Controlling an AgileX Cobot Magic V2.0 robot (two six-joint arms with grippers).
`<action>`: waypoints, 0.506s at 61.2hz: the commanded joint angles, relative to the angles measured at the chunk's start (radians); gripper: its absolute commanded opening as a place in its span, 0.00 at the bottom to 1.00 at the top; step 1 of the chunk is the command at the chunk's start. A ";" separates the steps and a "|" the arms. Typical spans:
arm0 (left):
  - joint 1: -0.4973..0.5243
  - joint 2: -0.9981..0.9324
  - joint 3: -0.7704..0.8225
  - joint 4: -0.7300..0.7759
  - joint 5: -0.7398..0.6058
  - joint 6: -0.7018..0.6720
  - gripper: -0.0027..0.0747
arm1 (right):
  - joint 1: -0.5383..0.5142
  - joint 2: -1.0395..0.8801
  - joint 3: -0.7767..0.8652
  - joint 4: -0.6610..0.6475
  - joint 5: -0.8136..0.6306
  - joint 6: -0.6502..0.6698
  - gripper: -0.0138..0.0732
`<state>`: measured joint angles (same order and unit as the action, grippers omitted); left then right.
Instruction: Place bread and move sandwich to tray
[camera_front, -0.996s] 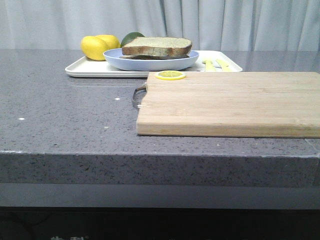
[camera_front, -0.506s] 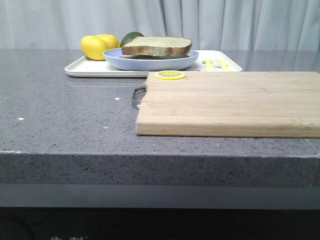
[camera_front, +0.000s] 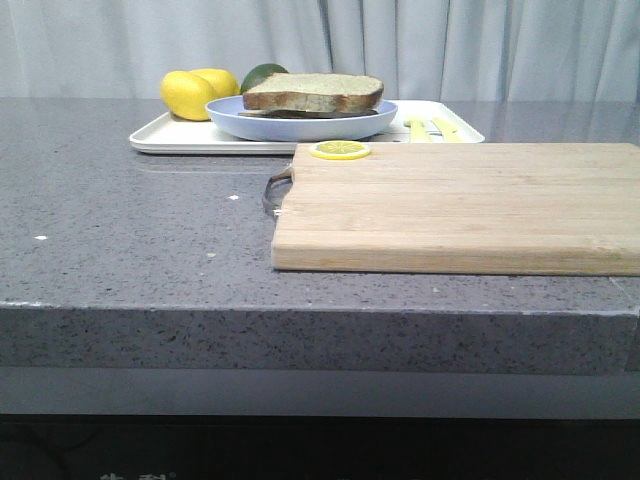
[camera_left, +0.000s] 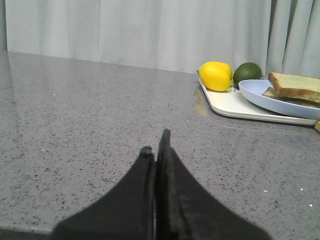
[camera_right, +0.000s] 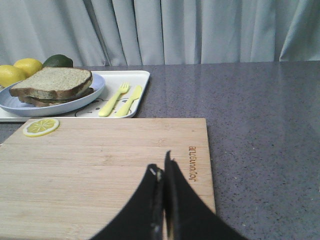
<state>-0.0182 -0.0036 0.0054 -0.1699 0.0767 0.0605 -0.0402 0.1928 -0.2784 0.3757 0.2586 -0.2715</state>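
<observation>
Both grippers read as closed and empty on my wrist feeds: the left gripper has its fingers pressed together above bare grey countertop, and the right gripper sits the same way over the wooden cutting board. From the front I see the sandwich on its blue plate, the plate resting on the white tray beside two lemons and a green fruit. One lemon slice lies on the board's far edge.
</observation>
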 joint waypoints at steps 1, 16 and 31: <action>0.001 -0.023 -0.001 -0.005 -0.086 -0.004 0.01 | -0.003 0.008 -0.027 0.002 -0.074 -0.008 0.09; 0.001 -0.023 -0.001 -0.005 -0.086 -0.004 0.01 | -0.003 0.008 -0.027 0.002 -0.074 -0.008 0.09; 0.001 -0.023 -0.001 -0.005 -0.086 -0.004 0.01 | 0.023 0.008 -0.027 0.003 -0.074 -0.008 0.09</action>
<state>-0.0182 -0.0036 0.0054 -0.1699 0.0767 0.0605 -0.0206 0.1908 -0.2784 0.3757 0.2586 -0.2715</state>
